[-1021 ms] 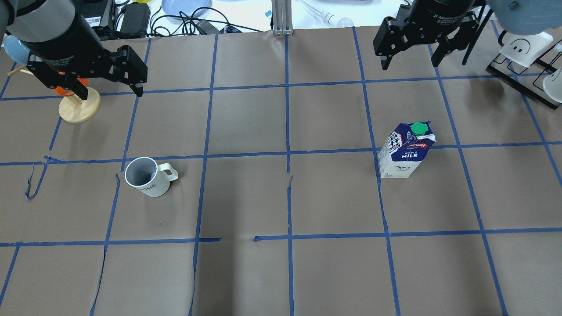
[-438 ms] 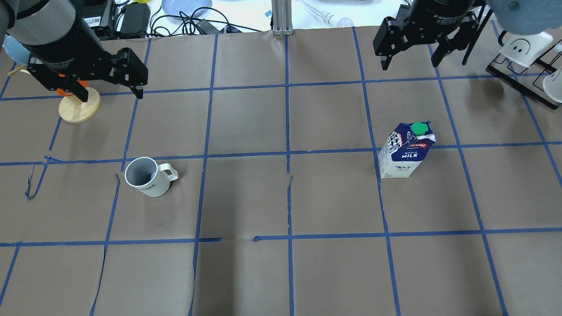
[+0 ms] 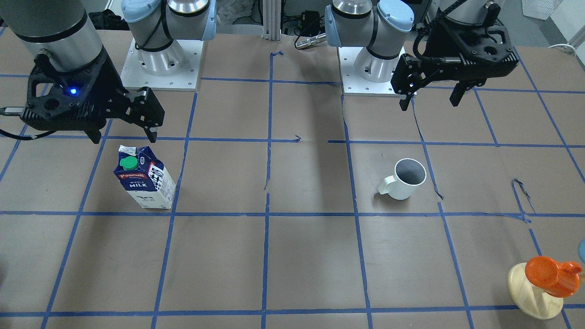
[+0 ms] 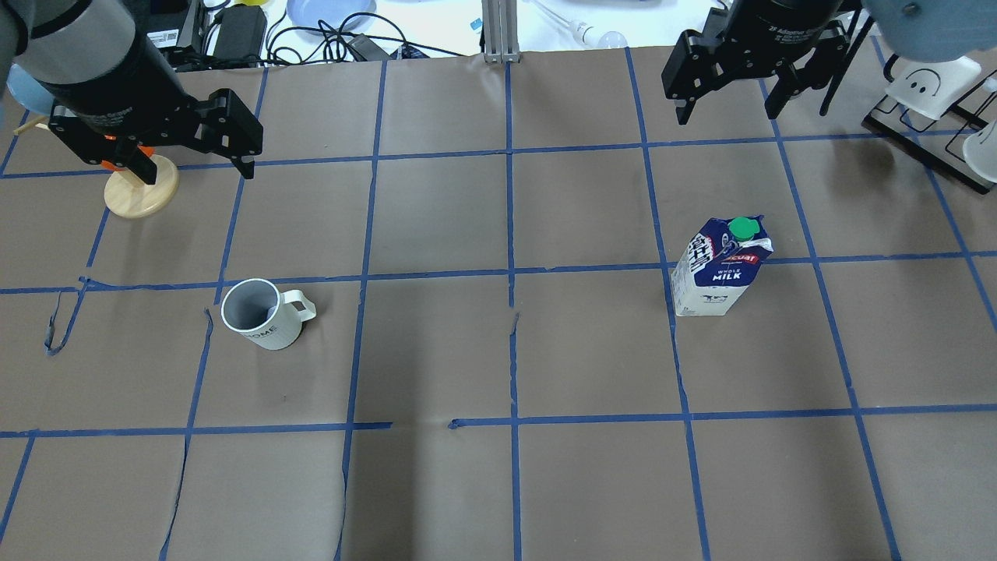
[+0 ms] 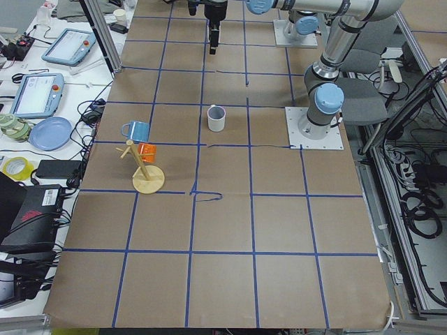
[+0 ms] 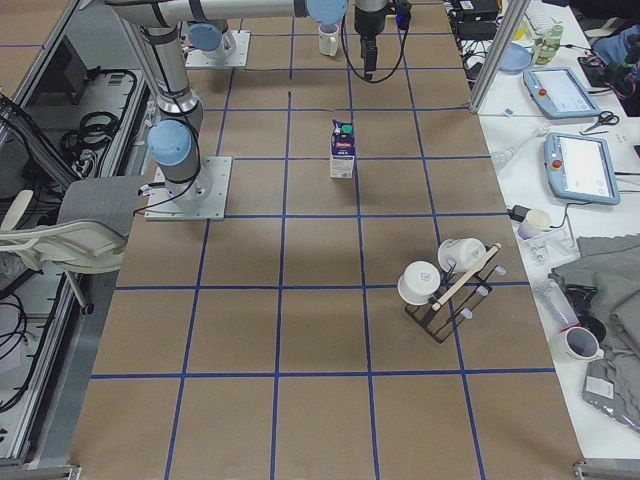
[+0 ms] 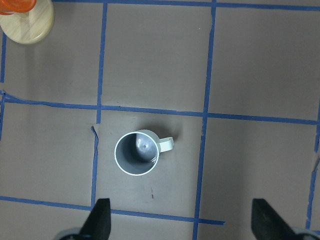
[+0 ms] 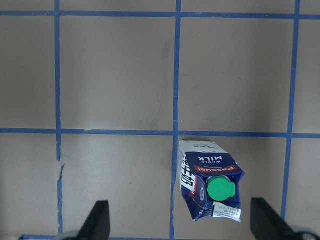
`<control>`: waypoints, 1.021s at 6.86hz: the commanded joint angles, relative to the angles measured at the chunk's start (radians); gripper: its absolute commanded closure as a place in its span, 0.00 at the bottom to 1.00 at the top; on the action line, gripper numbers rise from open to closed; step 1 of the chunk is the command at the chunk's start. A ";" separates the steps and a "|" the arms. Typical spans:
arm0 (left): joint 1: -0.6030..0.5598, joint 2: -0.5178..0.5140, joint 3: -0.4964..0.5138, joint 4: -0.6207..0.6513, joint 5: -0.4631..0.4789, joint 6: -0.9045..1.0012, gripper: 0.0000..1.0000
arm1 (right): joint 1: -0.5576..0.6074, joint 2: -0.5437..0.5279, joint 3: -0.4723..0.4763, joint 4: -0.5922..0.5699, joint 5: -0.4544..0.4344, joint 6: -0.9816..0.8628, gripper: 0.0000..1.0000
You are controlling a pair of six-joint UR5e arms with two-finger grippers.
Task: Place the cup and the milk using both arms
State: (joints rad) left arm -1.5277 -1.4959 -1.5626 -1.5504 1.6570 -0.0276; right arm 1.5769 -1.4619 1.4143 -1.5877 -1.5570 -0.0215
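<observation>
The white cup point(image 4: 253, 313) stands upright on the brown table, handle to the right in the overhead view; it also shows in the front view point(image 3: 405, 179) and the left wrist view point(image 7: 137, 152). The milk point(image 4: 720, 267) stands upright on the right half, green cap on top; it shows in the front view point(image 3: 144, 177) and the right wrist view point(image 8: 207, 185). My left gripper point(image 4: 199, 167) is open and empty, high above the table, beyond the cup. My right gripper point(image 4: 728, 115) is open and empty, high above the table, beyond the milk.
A wooden mug tree point(image 4: 142, 193) with an orange cup point(image 3: 548, 274) stands at the far left. A black rack with white cups point(image 4: 931, 89) stands at the far right. Cables and a blue plate point(image 4: 331, 12) lie beyond the table's far edge.
My left gripper has shifted slightly. The right gripper, the cup and the milk have not moved.
</observation>
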 commanded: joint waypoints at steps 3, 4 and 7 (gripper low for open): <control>0.000 -0.006 -0.010 0.001 0.000 0.000 0.00 | 0.000 0.002 0.000 -0.003 0.000 0.000 0.00; 0.004 -0.007 -0.008 0.001 -0.005 0.003 0.00 | 0.000 0.002 0.000 -0.006 0.001 0.000 0.00; 0.011 -0.006 0.007 0.001 0.004 0.110 0.00 | 0.000 0.002 -0.002 -0.005 -0.003 0.002 0.00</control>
State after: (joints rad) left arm -1.5208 -1.5023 -1.5580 -1.5499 1.6575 0.0530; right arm 1.5769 -1.4604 1.4140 -1.5927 -1.5596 -0.0201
